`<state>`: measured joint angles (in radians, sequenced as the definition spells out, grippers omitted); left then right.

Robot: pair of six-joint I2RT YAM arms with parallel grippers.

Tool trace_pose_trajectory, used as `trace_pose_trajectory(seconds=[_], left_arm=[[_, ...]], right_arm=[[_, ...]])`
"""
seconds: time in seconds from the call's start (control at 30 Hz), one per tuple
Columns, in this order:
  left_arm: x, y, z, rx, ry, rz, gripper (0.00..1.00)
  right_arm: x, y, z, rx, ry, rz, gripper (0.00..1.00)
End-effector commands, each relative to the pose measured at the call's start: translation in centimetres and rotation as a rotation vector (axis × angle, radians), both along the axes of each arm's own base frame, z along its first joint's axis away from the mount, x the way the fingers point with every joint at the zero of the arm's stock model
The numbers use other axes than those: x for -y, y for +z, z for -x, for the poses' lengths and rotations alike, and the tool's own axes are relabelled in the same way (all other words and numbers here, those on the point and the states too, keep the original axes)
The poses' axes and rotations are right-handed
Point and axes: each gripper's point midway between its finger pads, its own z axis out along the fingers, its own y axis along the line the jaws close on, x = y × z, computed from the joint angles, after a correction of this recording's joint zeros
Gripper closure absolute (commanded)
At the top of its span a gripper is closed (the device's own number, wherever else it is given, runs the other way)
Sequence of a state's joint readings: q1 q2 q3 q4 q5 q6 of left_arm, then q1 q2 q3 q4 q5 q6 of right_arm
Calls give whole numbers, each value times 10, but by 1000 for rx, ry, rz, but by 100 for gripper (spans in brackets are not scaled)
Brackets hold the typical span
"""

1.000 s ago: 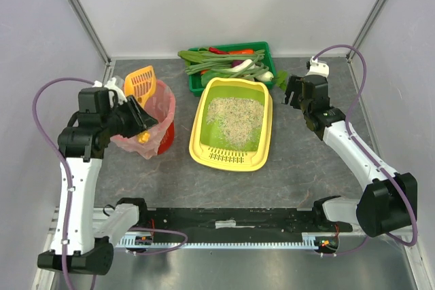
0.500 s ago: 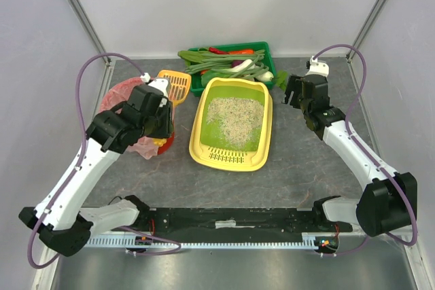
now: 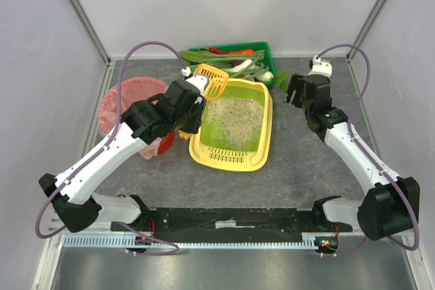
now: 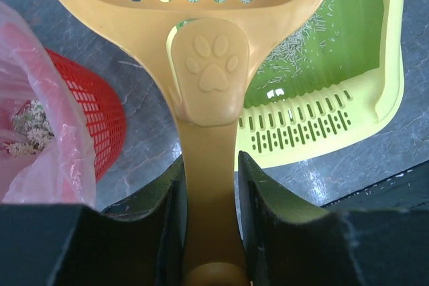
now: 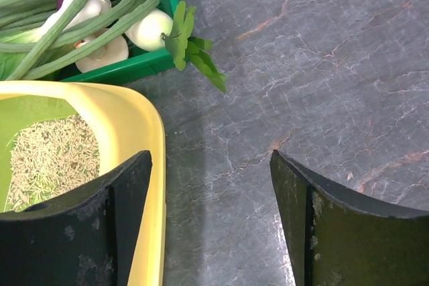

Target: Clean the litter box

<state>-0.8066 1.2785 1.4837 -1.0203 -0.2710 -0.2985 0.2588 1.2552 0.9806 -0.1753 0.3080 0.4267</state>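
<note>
- left jaws clamp the scoop (image 4: 213,78) handle; its bowl is cut off at the top
- right jaws gape, empty; one hides part of the litter box (image 5: 149,140) rim

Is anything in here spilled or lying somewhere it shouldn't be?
Only small things. A leafy sprig droops out of the green crate onto the table, just beside the litter box rim. Inside the box, the litter is bunched toward the far end, leaving bare green floor near the slotted ledge.
</note>
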Motion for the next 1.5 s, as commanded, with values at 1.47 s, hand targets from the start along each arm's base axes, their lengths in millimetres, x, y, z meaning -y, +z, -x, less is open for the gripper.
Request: trace_pose_trajectory(seconds=[1.47], left_arm=[[114, -165, -57, -571, -141, 28, 98]], right_arm=[[-7, 19, -8, 39, 43, -5, 20]])
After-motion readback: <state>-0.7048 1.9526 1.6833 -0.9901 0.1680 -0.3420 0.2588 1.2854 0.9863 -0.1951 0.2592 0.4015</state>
